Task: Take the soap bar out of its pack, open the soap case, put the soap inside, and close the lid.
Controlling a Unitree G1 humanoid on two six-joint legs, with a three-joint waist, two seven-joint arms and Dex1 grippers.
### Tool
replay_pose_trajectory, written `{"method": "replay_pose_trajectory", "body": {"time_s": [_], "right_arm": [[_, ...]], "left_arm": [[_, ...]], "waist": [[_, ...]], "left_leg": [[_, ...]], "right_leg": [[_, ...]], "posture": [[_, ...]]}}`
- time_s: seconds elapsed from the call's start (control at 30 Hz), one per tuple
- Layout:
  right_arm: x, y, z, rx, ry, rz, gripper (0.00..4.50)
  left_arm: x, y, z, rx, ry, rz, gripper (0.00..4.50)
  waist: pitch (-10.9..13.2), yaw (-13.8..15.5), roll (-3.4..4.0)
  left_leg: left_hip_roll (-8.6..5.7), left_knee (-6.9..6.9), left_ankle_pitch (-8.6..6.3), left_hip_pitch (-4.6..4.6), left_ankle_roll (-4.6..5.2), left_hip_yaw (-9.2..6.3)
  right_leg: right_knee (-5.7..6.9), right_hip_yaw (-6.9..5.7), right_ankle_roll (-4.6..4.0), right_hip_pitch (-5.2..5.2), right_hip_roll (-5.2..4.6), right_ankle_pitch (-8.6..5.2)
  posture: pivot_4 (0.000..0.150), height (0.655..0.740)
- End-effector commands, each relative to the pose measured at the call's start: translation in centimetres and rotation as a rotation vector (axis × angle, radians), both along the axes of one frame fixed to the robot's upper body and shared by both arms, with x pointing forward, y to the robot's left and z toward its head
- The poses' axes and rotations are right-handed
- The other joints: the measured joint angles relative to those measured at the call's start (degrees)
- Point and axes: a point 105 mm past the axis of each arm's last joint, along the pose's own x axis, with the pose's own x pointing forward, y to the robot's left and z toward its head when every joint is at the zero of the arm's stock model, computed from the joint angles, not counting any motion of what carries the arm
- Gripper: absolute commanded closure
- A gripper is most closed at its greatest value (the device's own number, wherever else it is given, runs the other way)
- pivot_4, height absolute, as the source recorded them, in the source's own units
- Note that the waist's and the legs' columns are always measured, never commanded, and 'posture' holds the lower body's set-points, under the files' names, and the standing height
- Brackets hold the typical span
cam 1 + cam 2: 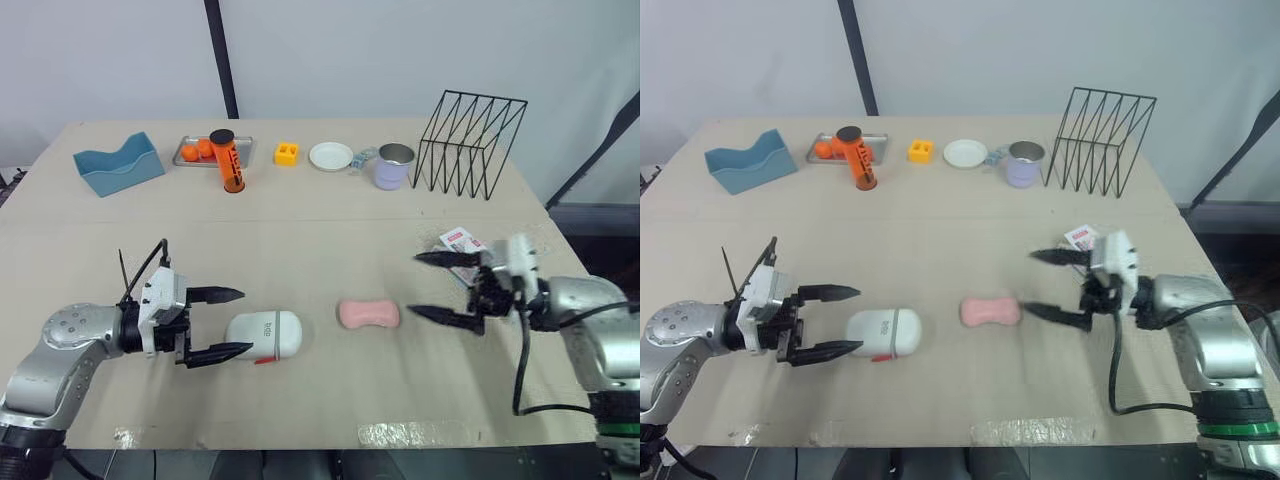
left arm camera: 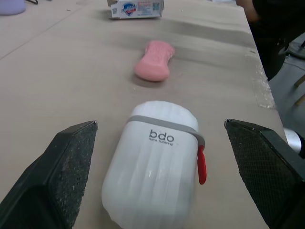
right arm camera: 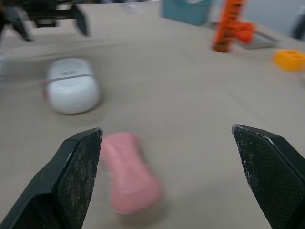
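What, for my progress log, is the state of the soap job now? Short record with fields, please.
soap case: white, lid shut, on its side
soap bar: pink, bare, between case and right gripper
pack: beside the right gripper
left gripper: open, straddling the case's end
right gripper: open, empty, facing the soap
left to do: open case, insert soap, close lid

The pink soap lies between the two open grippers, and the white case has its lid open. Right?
No: the white case is closed, as the left wrist view shows. The pink soap does lie between the open left gripper and right gripper.
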Motion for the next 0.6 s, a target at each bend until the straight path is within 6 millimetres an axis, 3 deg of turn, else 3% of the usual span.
{"method": "replay_pose_trajectory", "body": {"time_s": [0.03, 0.6], "right_arm": [[-1.0, 2.1, 0.6, -0.042, -0.06, 0.148, 0.02], [-1.4, 6.3, 0.4, -0.002, 0.015, 0.285, 0.02]], "left_arm": [[-0.3, 0.2, 0.4, 0.021, -0.033, -0.016, 0.0], [-0.2, 1.6, -0.5, 0.113, -0.062, -0.024, 0.0]], "waist": [[0.0, 0.0, -0.01], [0.0, 0.0, -0.04]], "left_leg": [[0.0, 0.0, 0.0, 0.0, 0.0, 0.0], [0.03, 0.0, 0.0, -0.07, 0.0, -0.02]], "right_leg": [[0.0, 0.0, 0.0, 0.0, 0.0, 0.0], [0.0, -0.03, -0.03, -0.06, 0.03, 0.02]], "posture": [[0.15, 0.74], [0.15, 0.74]]}}
